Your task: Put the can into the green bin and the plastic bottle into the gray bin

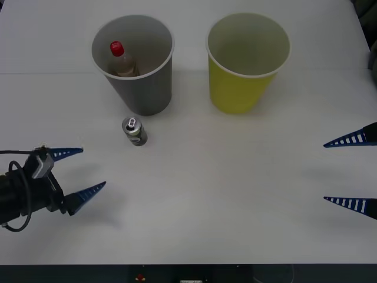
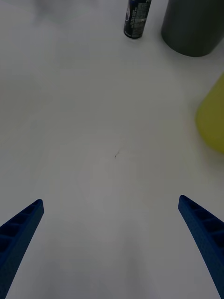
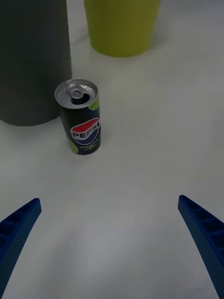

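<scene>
While the left arm moves toward the can and the right one waits over the white surface [image 1: 235, 194], the jaws of each are spread wide and hold nothing. The left gripper [image 1: 82, 171] is at the lower left of the front view, with its two blue fingers pointing toward the middle of the frame. The right gripper [image 1: 350, 172] is at the right edge, a little below the middle, and its fingers point toward the left of the frame.

The can [image 1: 135, 131] stands upright on the surface, left of the centre, above and to the right of the left gripper. It is just in front of the gray bin [image 1: 141, 88], close to it but I cannot tell if they touch. In the left wrist view the can [image 3: 80, 117] shows a silver top, a pull tab and a Pepsi label.

The gray bin stands in the upper left part of the front view, and the plastic bottle [image 1: 121, 59] with its red cap is inside it, leaning on the wall. The green bin [image 1: 241, 82] stands upright to the right of the gray one, apart from it.
</scene>
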`<state>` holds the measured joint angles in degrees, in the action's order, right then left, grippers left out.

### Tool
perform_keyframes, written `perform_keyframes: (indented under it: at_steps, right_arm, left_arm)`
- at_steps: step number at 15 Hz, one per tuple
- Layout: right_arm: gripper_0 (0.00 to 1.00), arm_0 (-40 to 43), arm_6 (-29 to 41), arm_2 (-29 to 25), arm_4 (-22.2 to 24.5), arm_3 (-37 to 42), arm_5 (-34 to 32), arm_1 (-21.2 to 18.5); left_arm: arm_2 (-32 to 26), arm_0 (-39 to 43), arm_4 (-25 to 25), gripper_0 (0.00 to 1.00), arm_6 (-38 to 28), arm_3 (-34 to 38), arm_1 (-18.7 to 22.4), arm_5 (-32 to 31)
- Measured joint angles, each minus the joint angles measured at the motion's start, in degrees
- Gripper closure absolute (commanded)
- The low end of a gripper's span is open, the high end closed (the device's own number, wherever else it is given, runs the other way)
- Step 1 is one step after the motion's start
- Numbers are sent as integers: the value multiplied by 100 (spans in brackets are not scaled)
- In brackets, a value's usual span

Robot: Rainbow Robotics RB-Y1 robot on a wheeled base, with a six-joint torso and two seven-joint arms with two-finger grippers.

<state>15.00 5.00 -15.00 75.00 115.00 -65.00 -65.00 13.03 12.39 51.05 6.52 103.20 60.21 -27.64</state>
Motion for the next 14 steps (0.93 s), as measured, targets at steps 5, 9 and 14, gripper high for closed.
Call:
perform_keyframes:
  at_steps: [5,9,14]
  right_arm:
    - [0,0,0,0,0,0,0,0]
    - [0,0,0,0,0,0,0,0]
    - [0,0,0,0,0,0,0,0]
  left_arm:
    - [546,-652,-825,0,161,-764,-796,261]
    - [586,-978,-1397,0,825,-1362,-1406,231]
    - [588,-1340,-1758,0,1432,-1991,-2004,0]
